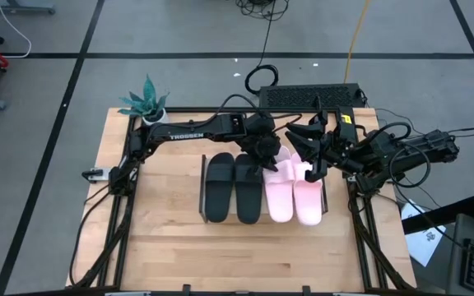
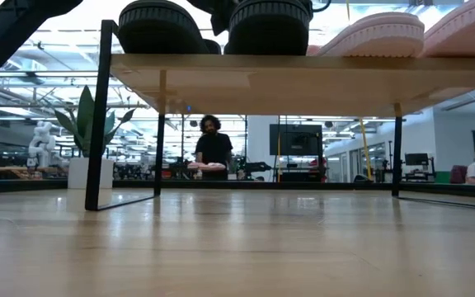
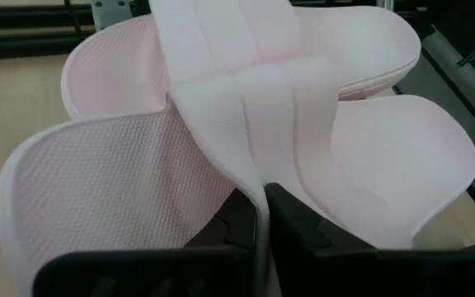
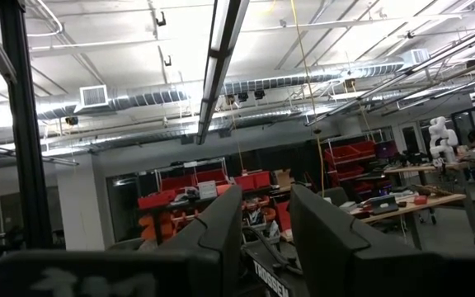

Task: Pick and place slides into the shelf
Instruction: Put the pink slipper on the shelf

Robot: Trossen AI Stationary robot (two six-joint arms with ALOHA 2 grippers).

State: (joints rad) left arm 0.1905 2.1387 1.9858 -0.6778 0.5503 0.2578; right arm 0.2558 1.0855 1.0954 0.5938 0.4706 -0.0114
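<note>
Four slides sit side by side on the shelf (image 1: 202, 177): a black pair (image 1: 234, 187) and a pink pair (image 1: 293, 193). In the low view their soles rest on the shelf's wooden board (image 2: 303, 82), black slides (image 2: 213, 25) on the left and pink slides (image 2: 419, 31) on the right. My left gripper (image 1: 271, 160) is over the pink slide beside the black pair and is shut on its strap. My right gripper (image 1: 303, 140) hangs above the pink pair's far end. In its wrist view the right gripper (image 4: 266, 223) is open and looks only into the room. My left gripper (image 3: 262, 202) pinches the edge of the wide pink strap (image 3: 250, 165) between its two fingers. It comes from above and from the shelf's far side. In the low view this pink slide (image 2: 373, 33) rests with its sole on the board.
A potted plant (image 1: 148, 103) stands at the table's far left corner. A black keyboard-like unit (image 1: 311, 96) and cables lie beyond the far edge. The shelf's thin black legs (image 2: 101, 115) stand on the tabletop. People stand in the room behind (image 2: 213, 148).
</note>
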